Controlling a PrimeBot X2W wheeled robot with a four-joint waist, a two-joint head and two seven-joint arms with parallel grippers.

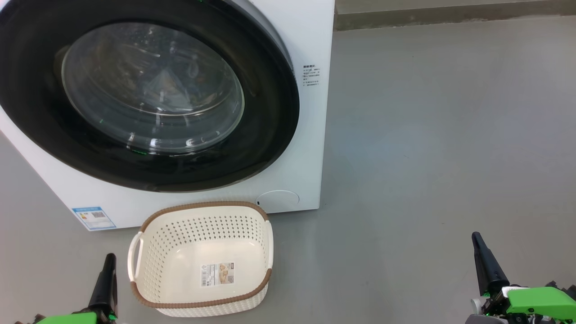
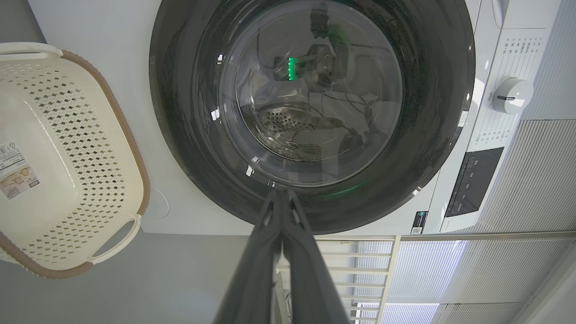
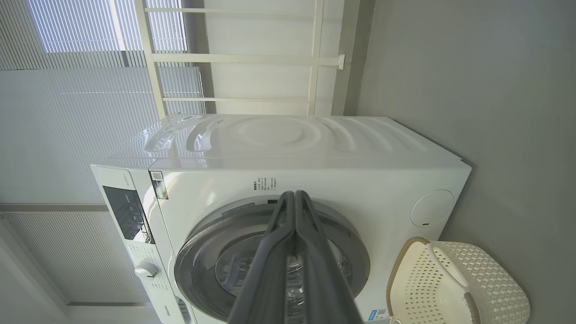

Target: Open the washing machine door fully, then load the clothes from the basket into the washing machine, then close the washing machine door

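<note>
- The left jaws rise at the lower left of the head view, pressed shut on nothing. They are just beside the basket's [image 1: 204, 204] left handle, apart from it.
- The right jaws rise at the lower right, also clenched and empty. They are well apart from the basket, over bare grey floor [image 1: 427, 135].
- The basket sits on the floor between the two arms, much nearer the left one. Its long axis runs roughly across the machine's front and its far rim lies close under that front. No clothes lie in it; only the label sticker [image 1: 217, 274] shows on its bottom.
- Just behind the basket are the round filter cap [image 1: 277, 200] and the blue energy label [image 1: 93, 218], low on the washing machine [image 1: 310, 157].
- The washing machine door [image 1: 270, 112] lies ahead of and above the left jaws, which point almost straight at its lower black rim in the left wrist view. It looks shut flush against the front.
- Behind the glass window [image 1: 153, 90], a brownish and pale patch may be the clothes in the drum, though reflections blur it.
- With the basket empty and the door shut, the task looks done. Should the door need a last press, the left arm is the nearer one.
</note>
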